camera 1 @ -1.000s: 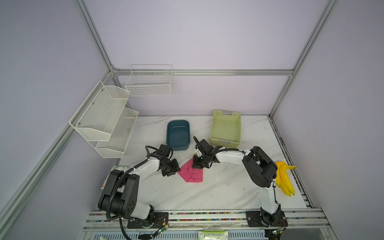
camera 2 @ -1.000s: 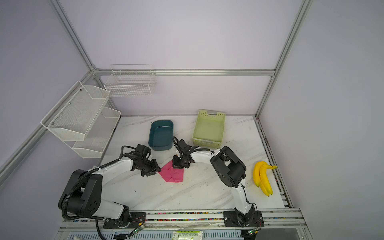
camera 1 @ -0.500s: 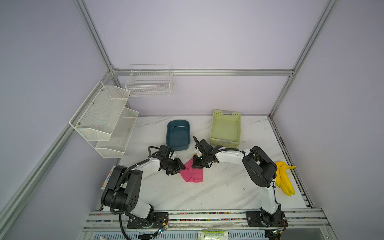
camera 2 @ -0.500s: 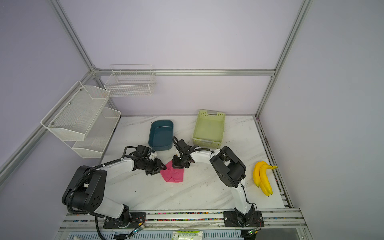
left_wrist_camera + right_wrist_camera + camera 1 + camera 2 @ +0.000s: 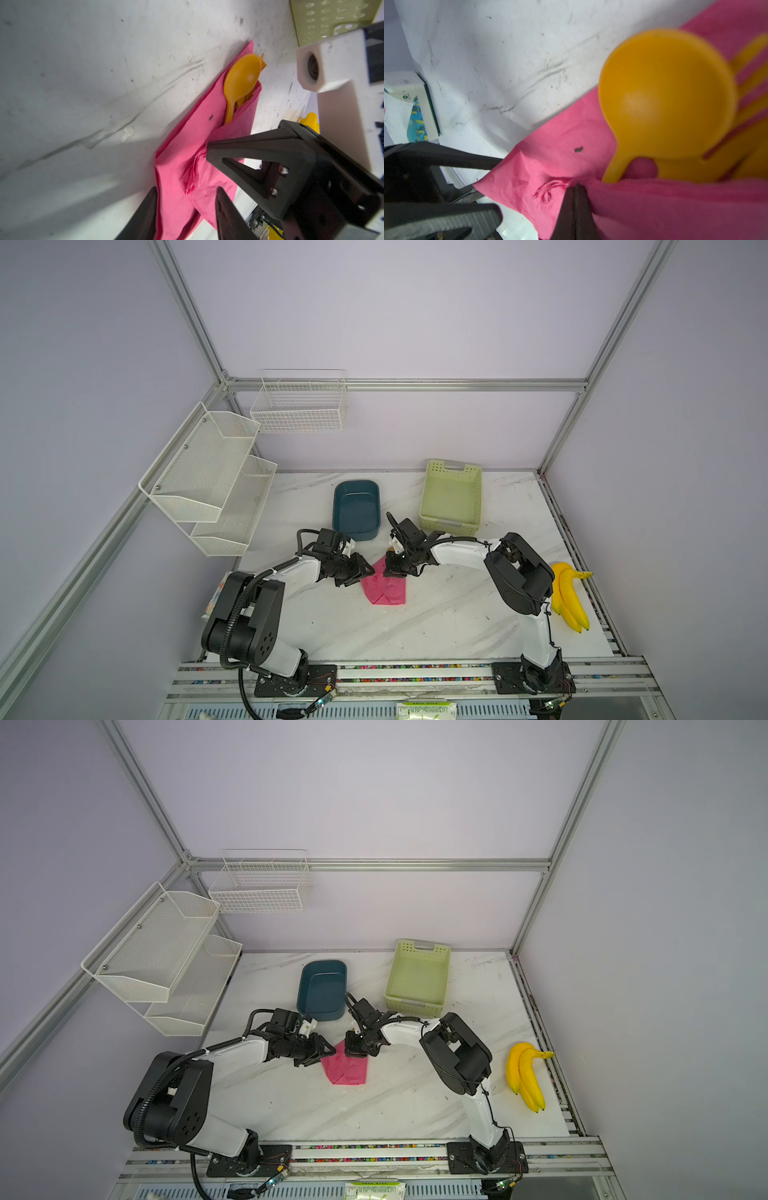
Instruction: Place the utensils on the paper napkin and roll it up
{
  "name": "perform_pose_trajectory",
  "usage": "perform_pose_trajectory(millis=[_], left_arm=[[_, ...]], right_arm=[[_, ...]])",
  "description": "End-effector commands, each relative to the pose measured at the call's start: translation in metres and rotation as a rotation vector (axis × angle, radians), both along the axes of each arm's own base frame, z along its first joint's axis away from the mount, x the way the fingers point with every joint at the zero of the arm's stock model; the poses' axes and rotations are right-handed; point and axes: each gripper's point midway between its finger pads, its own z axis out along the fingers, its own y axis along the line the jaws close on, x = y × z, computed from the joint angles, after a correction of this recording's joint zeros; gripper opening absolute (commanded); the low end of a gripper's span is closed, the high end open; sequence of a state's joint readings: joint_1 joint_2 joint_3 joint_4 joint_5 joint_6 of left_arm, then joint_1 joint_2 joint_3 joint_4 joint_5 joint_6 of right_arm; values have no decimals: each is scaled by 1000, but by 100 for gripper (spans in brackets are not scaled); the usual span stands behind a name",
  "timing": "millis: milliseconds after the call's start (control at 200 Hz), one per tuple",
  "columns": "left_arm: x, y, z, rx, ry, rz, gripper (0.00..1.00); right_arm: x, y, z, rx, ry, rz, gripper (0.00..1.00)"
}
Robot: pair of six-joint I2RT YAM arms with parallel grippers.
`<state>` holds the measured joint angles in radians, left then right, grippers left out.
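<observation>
Possibly the paper napkin (image 5: 384,589), folded on the table (image 5: 457,614) over the utensils (image 5: 242,81), could be torn where it is pinched by the right gripper (image 5: 576,187), if tugged by the half-spread left gripper (image 5: 186,191).

From where I stand, both top views sit high above the front edge of the tabletop (image 5: 457,626), tilted down toward the back edge. They are far enough off to take in both arms, and they share nearly the whole scene. The left wrist camera rides close behind the left end effector (image 5: 186,188), low, facing the right edge. The right wrist camera is nearer still, behind the right end effector (image 5: 576,191), facing the left edge. Both wrist views share the paper napkin (image 5: 187,141) and the spoon (image 5: 664,93).
</observation>
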<state>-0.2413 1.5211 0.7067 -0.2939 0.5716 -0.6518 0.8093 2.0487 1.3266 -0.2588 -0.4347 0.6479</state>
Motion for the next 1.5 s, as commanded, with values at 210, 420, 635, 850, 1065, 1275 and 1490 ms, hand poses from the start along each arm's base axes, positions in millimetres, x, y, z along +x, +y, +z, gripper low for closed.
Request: perform_pose_trajectory(millis=[210,420,635,850,1065,1275,1490], left_arm=[[-6,3,9,8,-19,-20,31],[0,-2,27,-12,-58,-22,16],[3,-24,41,-80,-67,-75,8],[1,-48,30,-131,11,-89,6],[0,-61,18,-154,56,-79,6],[-2,-62,4,-147,113,-53,6],[-11,-54,-15,-93,182,-41,6]], right_arm=[[-13,-17,-22,-91,48,4,0],[-14,-18,-21,-88,48,3,0],[-14,-17,-23,-86,51,3,0],[-15,-18,-24,-85,54,0,0],[-13,-16,-20,-78,45,0,0],[-13,-15,-11,-60,36,-4,0],[-11,-13,29,2,-15,-18,0]])
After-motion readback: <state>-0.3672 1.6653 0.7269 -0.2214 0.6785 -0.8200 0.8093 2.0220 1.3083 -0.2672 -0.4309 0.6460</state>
